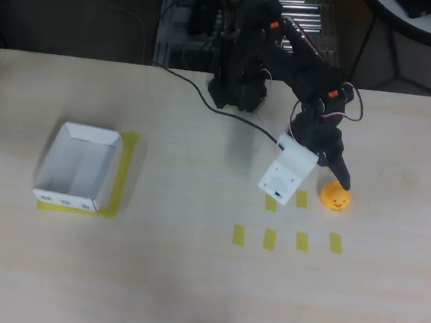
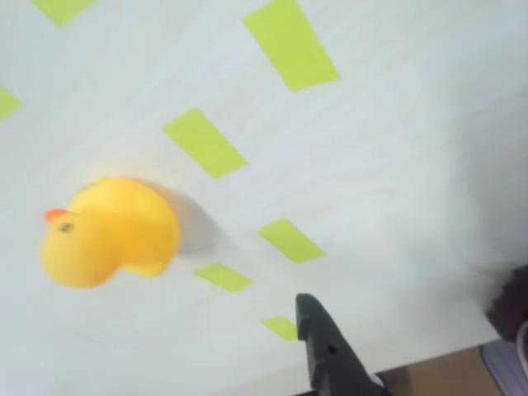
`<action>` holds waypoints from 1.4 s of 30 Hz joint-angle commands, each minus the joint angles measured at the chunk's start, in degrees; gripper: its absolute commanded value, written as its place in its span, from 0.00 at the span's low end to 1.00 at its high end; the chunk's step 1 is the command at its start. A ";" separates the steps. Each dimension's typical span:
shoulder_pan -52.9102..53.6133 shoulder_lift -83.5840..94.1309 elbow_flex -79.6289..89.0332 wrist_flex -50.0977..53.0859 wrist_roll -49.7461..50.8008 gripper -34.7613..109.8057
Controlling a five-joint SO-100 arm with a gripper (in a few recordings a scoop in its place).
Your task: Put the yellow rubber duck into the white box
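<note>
The yellow rubber duck (image 1: 335, 197) sits on the surface just below the hand (image 1: 335, 173) in the overhead view, ungrasped; the hand is released. The white box (image 1: 55, 161) lies far left.

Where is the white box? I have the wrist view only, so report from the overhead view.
Observer: The white box sits near the left end of the table, far from the yellow rubber duck on the right.
Operator: Report what is in it.
Observer: Nothing; its floor is bare.
Operator: Give the gripper's state.
Observer: The gripper is open and holds nothing; its black finger ends at the duck's upper edge.
</note>
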 commanded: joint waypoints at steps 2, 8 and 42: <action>-3.08 -2.99 -11.43 1.93 1.14 0.63; -5.98 -8.79 -15.03 2.29 2.46 0.62; -7.91 -24.52 -27.60 1.67 4.66 0.61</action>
